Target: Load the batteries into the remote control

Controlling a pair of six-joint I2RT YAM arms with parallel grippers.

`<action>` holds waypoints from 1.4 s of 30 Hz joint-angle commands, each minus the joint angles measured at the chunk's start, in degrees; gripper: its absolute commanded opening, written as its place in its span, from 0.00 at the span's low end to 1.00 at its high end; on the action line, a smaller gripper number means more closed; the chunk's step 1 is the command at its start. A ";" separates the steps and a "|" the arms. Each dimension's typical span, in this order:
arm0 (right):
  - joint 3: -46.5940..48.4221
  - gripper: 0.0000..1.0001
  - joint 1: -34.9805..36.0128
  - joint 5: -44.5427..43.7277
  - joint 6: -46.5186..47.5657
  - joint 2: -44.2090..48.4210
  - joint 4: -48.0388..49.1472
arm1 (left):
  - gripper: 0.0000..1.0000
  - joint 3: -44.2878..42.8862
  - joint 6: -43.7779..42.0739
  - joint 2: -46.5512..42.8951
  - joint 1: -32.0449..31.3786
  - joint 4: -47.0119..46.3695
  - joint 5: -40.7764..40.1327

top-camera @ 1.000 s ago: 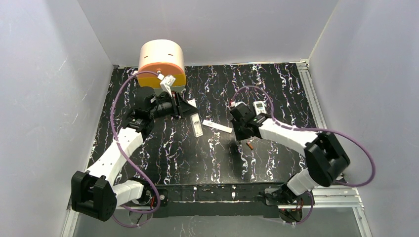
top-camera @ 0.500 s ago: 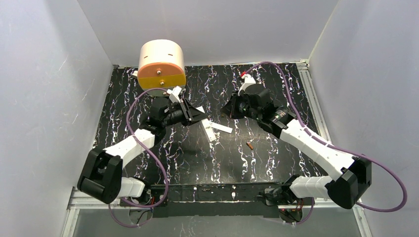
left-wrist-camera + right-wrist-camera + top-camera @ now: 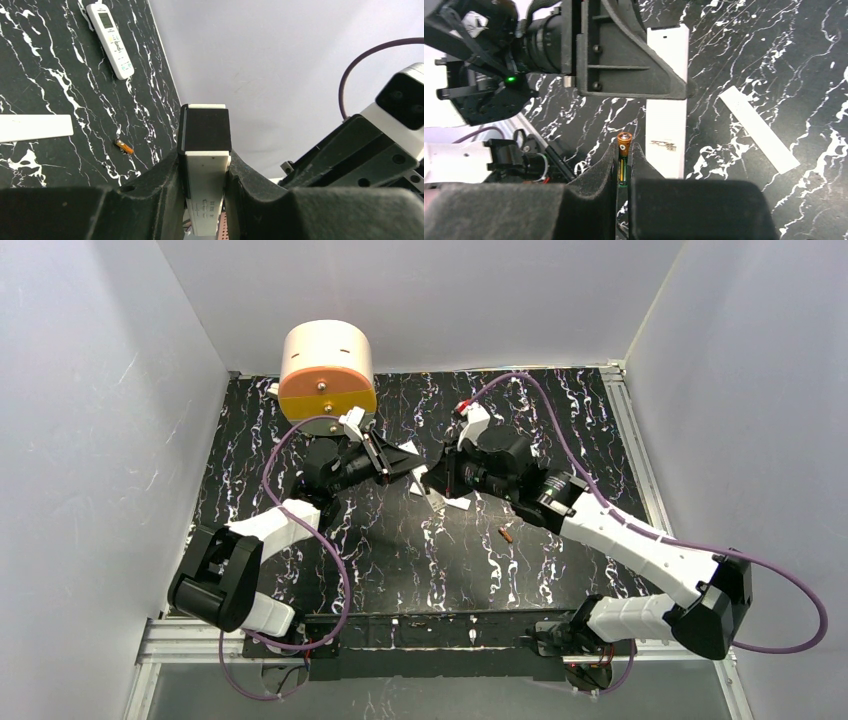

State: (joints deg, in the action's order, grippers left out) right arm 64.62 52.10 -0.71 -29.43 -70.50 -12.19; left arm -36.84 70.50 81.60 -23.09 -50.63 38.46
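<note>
left gripper [image 3: 204, 167]: clamped on a long white bar [image 3: 667, 100], one finger on each long side. the end of the bar facing the wrist camera is black.
right gripper [image 3: 624, 157]: closed tight on the held battery [image 3: 623, 147], with the fingers pinching its lower half.
held battery: stands upright between the right fingers, copper-orange, with its metal cap sticking out past the fingertips. it is just beside the left edge of the white bar; can't tell if they touch.
loose battery [image 3: 506, 534]: lies on its side on the table [image 3: 400, 570], clear of the right forearm in the top view. it is apart from both grippers and near the white strip.
remote control [image 3: 111, 40]: flat on the table, face up with display and buttons showing. it is near the table's edge by the wall and well apart from the left gripper. can't make it out in the top view.
white strip [image 3: 758, 129]: thin flat piece lying on the table beside the held bar, not gripped.
arms: both reach into the middle of the table, and the grippers meet close together nose to nose.
round container [image 3: 327, 365]: cream with an orange face, at the back left of the table behind the left gripper.
</note>
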 commanded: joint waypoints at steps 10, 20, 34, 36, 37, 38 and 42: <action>1.24 0.06 0.45 -5.51 7.40 -2.43 1.09 | 0.00 -0.98 1.19 -1.14 0.01 -4.04 1.71; -0.80 0.07 2.05 -5.96 8.02 -2.20 2.20 | 0.00 -2.02 3.41 0.13 0.04 -4.03 2.34; -2.57 0.17 3.37 -8.08 10.07 -1.76 2.28 | 0.00 -3.41 5.41 -0.41 -0.05 -3.05 2.96; -2.71 0.20 3.40 -8.11 9.53 -1.60 2.38 | 0.00 -3.50 5.13 -0.39 0.01 -2.98 2.94; -2.68 0.21 3.40 -8.08 9.44 -1.41 2.36 | 0.00 -3.50 5.06 -0.51 -0.05 -2.98 2.94; -2.59 0.23 3.37 -8.15 9.38 -1.28 2.35 | 0.00 -3.55 4.86 -0.53 -0.02 -2.89 2.94; -2.22 0.26 3.39 -8.85 9.20 -0.44 2.15 | 0.00 -3.75 4.49 -0.48 -0.09 -2.42 3.02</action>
State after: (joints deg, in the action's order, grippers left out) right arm 62.76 55.22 -7.84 -20.62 -72.71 -11.44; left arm -37.82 74.61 82.28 -23.00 -51.68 39.86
